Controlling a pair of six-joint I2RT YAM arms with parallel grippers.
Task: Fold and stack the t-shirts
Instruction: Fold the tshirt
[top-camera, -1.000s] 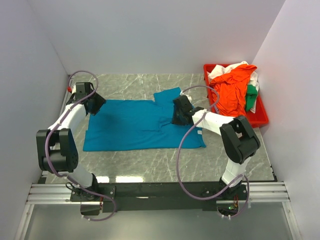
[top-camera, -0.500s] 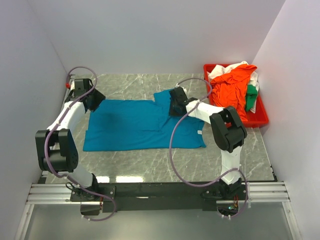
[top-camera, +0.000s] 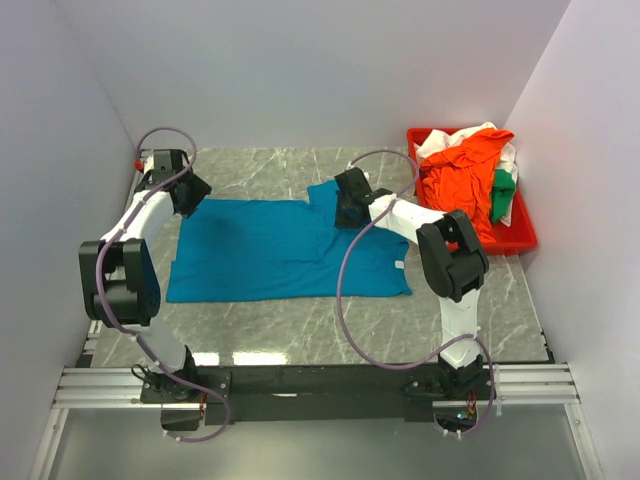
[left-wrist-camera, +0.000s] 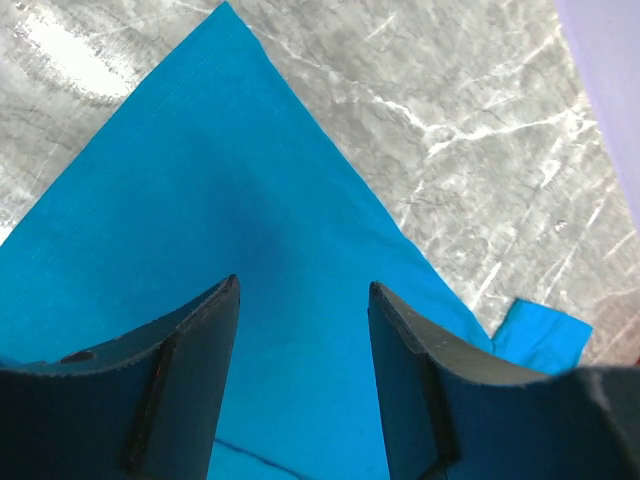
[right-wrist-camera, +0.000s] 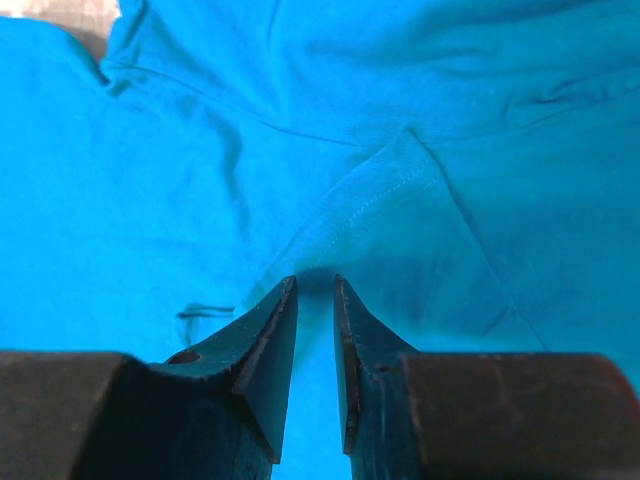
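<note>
A teal-blue t-shirt (top-camera: 270, 250) lies spread flat on the marble table (top-camera: 260, 165). My left gripper (top-camera: 190, 192) hovers over its far left corner, and the left wrist view shows that gripper (left-wrist-camera: 303, 284) open with only flat cloth (left-wrist-camera: 230, 180) beneath it. My right gripper (top-camera: 346, 212) sits over the shirt near the folded sleeve (top-camera: 335, 192). In the right wrist view its jaws (right-wrist-camera: 315, 279) stand a narrow gap apart, tips at a stitched fold edge (right-wrist-camera: 380, 200), nothing clearly pinched. More t-shirts, orange (top-camera: 460, 180), white (top-camera: 470, 135) and green (top-camera: 502, 192), are piled in the tray.
A red plastic tray (top-camera: 520, 241) stands at the far right against the right wall. White walls close in the table on the left, back and right. Bare marble shows in front of the shirt (top-camera: 300, 330).
My right gripper has moved away from me a little, near the folded sleeve. My left gripper has shifted slightly at the far left corner.
</note>
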